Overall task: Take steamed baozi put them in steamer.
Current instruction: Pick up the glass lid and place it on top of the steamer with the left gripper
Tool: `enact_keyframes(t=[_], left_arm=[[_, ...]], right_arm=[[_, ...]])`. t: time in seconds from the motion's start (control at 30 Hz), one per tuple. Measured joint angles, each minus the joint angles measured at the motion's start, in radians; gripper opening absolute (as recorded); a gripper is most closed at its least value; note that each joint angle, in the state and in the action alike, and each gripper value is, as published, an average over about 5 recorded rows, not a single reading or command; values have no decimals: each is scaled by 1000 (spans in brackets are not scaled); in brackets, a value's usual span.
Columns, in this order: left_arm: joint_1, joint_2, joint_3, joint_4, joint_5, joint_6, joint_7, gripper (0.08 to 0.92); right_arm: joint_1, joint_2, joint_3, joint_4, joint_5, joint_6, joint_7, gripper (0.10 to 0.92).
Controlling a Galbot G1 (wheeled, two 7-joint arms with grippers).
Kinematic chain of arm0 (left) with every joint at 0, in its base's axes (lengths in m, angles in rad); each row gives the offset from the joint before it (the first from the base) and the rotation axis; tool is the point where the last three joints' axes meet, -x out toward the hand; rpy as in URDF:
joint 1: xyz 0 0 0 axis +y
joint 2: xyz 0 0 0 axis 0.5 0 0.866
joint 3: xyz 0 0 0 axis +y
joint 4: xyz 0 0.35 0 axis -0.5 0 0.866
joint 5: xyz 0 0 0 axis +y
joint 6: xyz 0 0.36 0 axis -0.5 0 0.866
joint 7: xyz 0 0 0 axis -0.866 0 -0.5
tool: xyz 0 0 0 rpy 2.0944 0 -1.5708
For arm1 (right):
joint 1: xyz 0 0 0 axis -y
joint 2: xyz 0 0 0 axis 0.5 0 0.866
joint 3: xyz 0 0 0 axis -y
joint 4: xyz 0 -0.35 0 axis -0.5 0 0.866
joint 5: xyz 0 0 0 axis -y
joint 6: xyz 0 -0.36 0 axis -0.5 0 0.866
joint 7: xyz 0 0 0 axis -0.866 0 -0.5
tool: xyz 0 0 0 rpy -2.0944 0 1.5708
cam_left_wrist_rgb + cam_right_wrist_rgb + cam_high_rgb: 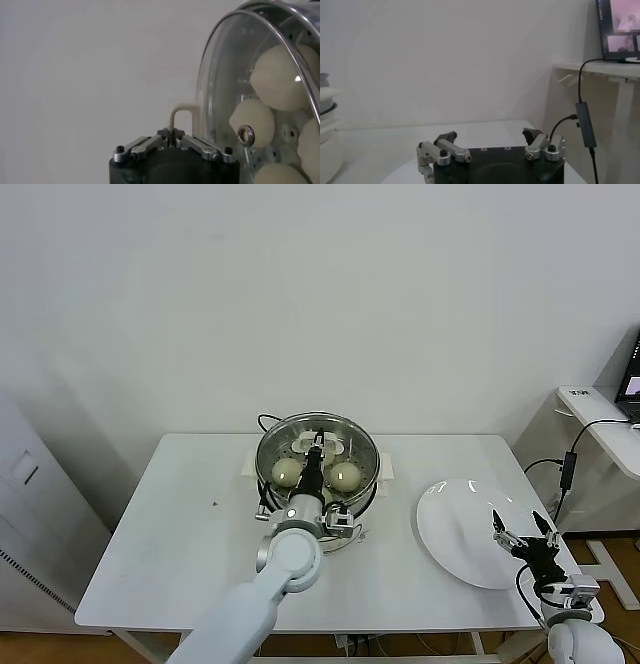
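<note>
Two arms share one white tabletop, and only the left one is at work. Near the tabletop's back edge, midway along it, stands the steamer, its steel pot already loaded; the head view shows two baozi clearly, and the left wrist view shows four pale rounds behind glass. The plate, near the right front corner, lies bare, so the loading step looks finished and the step in hand is the covering of the pot. The glass lid sits over the steamer, and the left gripper is closed tight on the lid's cream handle, reaching in from the front edge side. The next move probably calls for checking that the lid is seated all round the rim, then opening the jaws and backing straight out toward the front edge, so the handle is not dragged sideways. The right gripper hangs idle over the plate's edge by the right front corner, its jaws spread wide and holding nothing.

Much is hard to make out. The left arm covers the middle of the pot from the head, hiding the other baozi and most of the handle. Whether the lid rests fully on the rim or is slightly raised cannot be told. The steamer's white base is mostly hidden behind the gripper, and its cord shows only as a short loop behind the pot.
</note>
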Motion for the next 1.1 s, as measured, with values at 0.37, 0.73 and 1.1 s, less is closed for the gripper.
enact_keyframes(t=[0.37, 0.73, 1.1], left_arm=[[-3, -5, -3, 28, -13, -4, -14, 106], [1, -6, -5, 38, -38, 1, -23, 106], [9, 2, -15, 29, -76, 12, -33, 231]], right_arm=[[-5, 4, 9, 1, -1, 4, -3, 823], [-8, 8, 15, -1, -4, 10, -6, 823], [-15, 10, 22, 2, -3, 14, -10, 823]])
